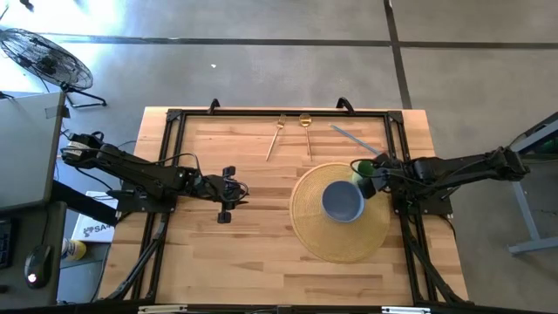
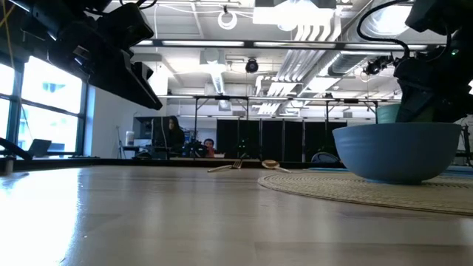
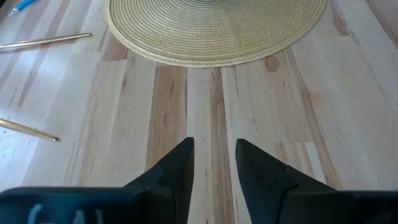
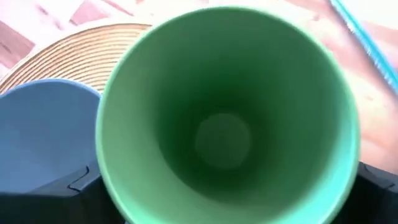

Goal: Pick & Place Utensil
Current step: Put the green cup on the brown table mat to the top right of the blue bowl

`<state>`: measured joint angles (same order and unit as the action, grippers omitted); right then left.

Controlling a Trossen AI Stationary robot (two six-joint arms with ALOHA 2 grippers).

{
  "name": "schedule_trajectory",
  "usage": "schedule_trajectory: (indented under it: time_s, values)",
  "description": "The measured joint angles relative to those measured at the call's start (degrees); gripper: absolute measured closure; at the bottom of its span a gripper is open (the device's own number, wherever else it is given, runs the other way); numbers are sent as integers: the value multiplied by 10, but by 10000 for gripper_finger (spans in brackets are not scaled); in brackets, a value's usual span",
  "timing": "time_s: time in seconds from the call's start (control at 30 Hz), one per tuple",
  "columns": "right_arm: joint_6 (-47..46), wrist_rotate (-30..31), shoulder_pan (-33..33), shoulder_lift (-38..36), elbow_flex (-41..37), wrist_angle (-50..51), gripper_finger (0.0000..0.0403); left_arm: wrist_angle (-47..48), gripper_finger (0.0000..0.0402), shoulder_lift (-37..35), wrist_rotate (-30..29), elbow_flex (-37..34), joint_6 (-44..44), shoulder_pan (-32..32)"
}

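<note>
Bowl (image 1: 343, 201) on placemat (image 1: 318, 237)

overhead and table-level views share the woven placemat (image 1: 340, 214); wrist cameras sit close.

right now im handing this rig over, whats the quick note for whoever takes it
Right gripper: open around the green cup, at the placemat's right edge beside the blue bowl.
Left gripper: jaws slightly open and empty, low over bare wood left of the placemat.
Utensils: gold fork and gold spoon lie side by side at the far edge of the table; a blue-handled utensil lies to their right.
Done: bowl on the placemat.
Left: no utensil picked yet.
</note>
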<state>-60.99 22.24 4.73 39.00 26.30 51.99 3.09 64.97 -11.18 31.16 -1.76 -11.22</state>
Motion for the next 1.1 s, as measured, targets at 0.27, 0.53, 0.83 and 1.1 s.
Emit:
schedule_trajectory:
  time_s: [0.27,0.53,0.83,1.1]
  values:
    - [-12,-8,-4,25,0,5,14,0,286,0,0,0,0,0]
    - [9,-74,-35,81,1,2,14,0,286,0,0,0,0,0]
    - [15,-144,-37,90,33,18,14,0,286,0,0,0,0,0]
    - [10,-180,-36,90,37,21,14,0,286,0,0,0,0,0]
